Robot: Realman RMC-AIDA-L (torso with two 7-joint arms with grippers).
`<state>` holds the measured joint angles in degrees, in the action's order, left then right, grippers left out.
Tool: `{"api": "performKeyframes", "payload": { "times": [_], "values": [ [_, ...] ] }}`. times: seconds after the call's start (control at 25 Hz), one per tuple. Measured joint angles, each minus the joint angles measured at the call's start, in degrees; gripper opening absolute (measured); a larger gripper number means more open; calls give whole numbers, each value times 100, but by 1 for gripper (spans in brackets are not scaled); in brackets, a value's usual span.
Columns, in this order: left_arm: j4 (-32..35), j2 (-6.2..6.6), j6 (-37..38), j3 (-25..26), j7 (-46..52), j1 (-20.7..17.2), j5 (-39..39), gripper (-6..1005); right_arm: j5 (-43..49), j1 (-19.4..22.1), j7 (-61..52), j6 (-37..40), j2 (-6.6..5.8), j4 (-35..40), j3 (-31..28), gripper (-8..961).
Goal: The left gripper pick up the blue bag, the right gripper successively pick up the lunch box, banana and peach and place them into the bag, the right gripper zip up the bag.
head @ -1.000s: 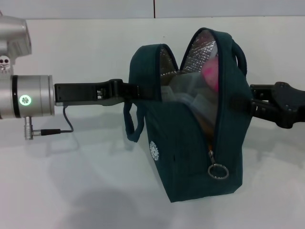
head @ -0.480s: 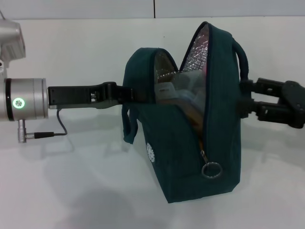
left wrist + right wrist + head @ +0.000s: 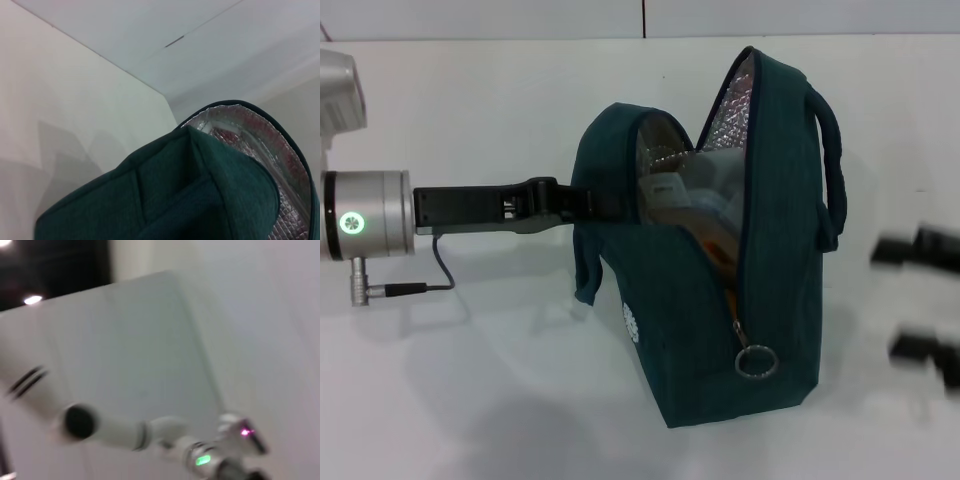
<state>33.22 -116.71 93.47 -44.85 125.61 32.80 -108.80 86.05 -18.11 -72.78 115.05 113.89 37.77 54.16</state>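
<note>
The blue bag (image 3: 720,330) stands open on the white table, foil lining showing; it also fills the lower part of the left wrist view (image 3: 200,200). My left gripper (image 3: 582,200) is shut on the bag's left rim and holds it. The clear lunch box (image 3: 690,190) shows inside the opening, with something orange (image 3: 717,247) under it. The peach and the banana cannot be made out. The zipper ring pull (image 3: 756,362) hangs low on the bag's front edge. My right gripper (image 3: 912,300) is a blur to the right of the bag, clear of it, fingers spread and empty.
The white table (image 3: 470,400) runs all around the bag, with a wall behind it. A cable (image 3: 435,265) hangs under my left wrist. The right wrist view shows a blurred white arm (image 3: 165,432) with a green light, a large white wall panel and a dark ceiling with lights.
My right gripper has pulled away from the bag's right side, moving right and up with fingers apart. The bag has shifted a little left. The pink peach no longer shows.
</note>
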Motion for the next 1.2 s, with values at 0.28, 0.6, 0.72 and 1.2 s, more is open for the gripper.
{"api": "performKeyframes", "payload": {
  "times": [0.28,0.6,0.72,1.2],
  "values": [
    [0,-1,24,-7,0,8,6,36,897,-56,915,-288,103,-925,68,784],
    [0,-15,40,-16,-3,5,0,35,747,-261,1007,-1221,151,-1250,1028,783],
    [0,-18,65,-16,-24,4,-1,35,708,-315,993,-1321,168,-1263,1108,783],
    [0,-18,109,-15,-52,-24,0,35,295,-383,977,-1355,177,-1438,1263,784]
  ]
}}
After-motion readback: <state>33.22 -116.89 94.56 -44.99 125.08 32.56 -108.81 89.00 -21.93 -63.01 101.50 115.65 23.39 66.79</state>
